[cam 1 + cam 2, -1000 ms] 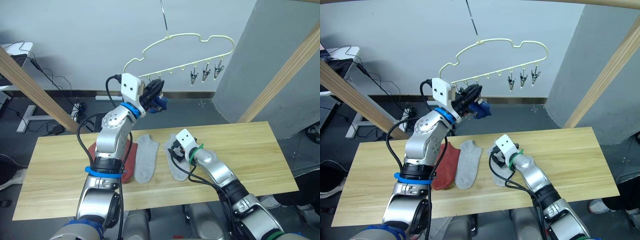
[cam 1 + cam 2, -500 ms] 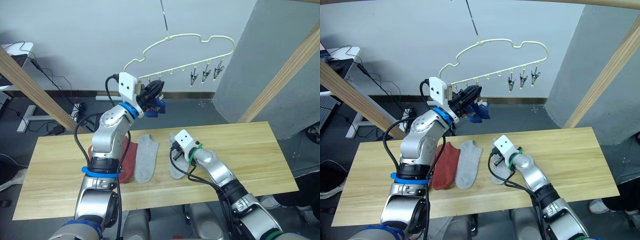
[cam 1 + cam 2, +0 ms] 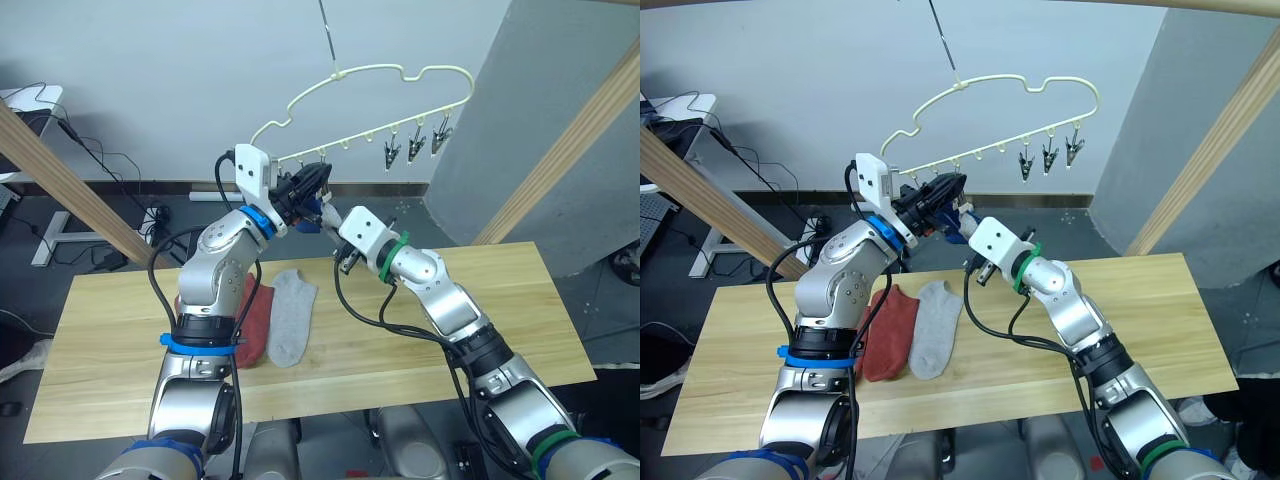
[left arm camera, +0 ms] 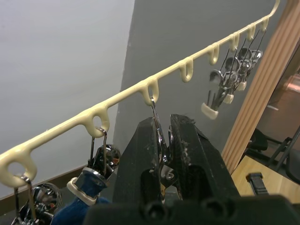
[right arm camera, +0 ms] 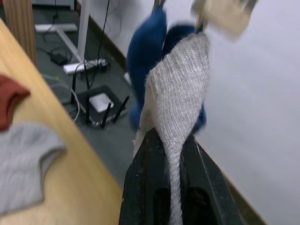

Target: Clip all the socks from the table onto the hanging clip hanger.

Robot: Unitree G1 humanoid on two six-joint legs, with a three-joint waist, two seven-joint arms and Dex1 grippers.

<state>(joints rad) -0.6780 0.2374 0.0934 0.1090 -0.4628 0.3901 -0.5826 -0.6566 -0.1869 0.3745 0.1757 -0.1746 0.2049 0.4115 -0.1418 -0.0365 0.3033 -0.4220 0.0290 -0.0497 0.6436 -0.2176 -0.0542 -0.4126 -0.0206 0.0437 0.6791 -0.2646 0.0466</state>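
Right wrist view: right end effector (image 5: 169, 140) grips grey sock (image 5: 176, 89); left end effector (image 4: 161, 140) squeezes a clip (image 4: 160, 140).

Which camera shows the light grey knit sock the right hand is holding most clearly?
The right wrist view: the light grey knit sock stands pinched between the right hand's black fingers, its weave plain, before the bright blue socks. In both eye views that hand hides nearly all of it. The left wrist view faces the clips instead.

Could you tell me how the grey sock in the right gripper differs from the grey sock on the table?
The grey sock in the right gripper hangs bunched in the air by the clip hanger; the grey sock on the table lies flat beside a red sock. The first is pinched in the right gripper; the second lies untouched. Both are light grey knit.
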